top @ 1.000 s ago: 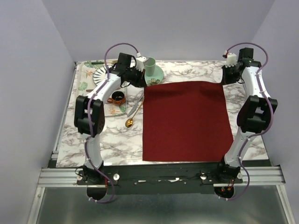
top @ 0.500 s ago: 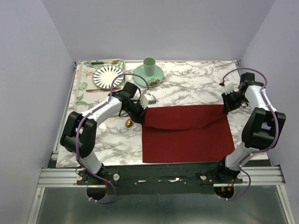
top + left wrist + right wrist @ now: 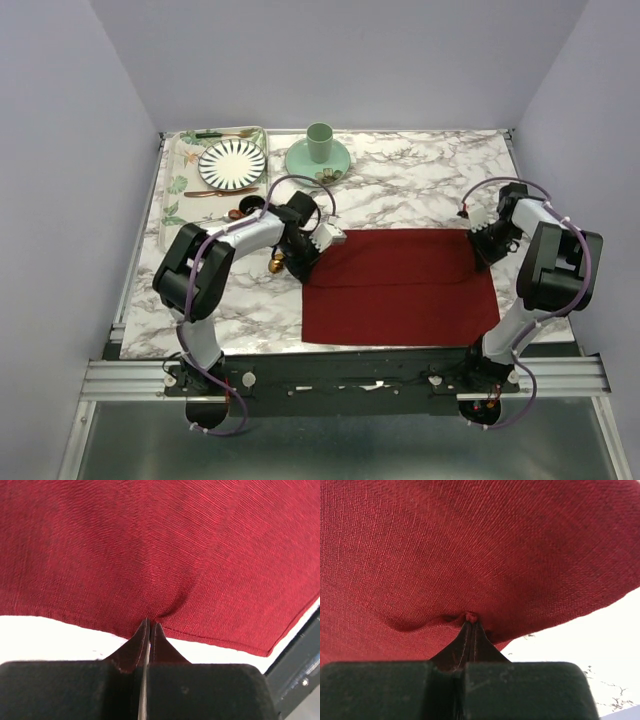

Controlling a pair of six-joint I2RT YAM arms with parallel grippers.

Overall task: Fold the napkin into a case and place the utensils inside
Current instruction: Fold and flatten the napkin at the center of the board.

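Observation:
The dark red napkin lies on the marble table, its far part doubled over toward the near edge. My left gripper is shut on the cloth's left edge; in the left wrist view the closed fingertips pinch the hem of the napkin. My right gripper is shut on the right edge; in the right wrist view the tips bunch the napkin. The gold spoon peeks out beside my left wrist. The knife is hidden under my left arm.
A tray at the far left holds the striped plate, a green-handled utensil and a brown-gold utensil. A green cup on a saucer stands at the back. A small brown cup sits by my left arm.
Both grippers have carried the napkin's far edge from the back toward the near side, so the cloth has gone from a full square to a shorter, doubled shape.

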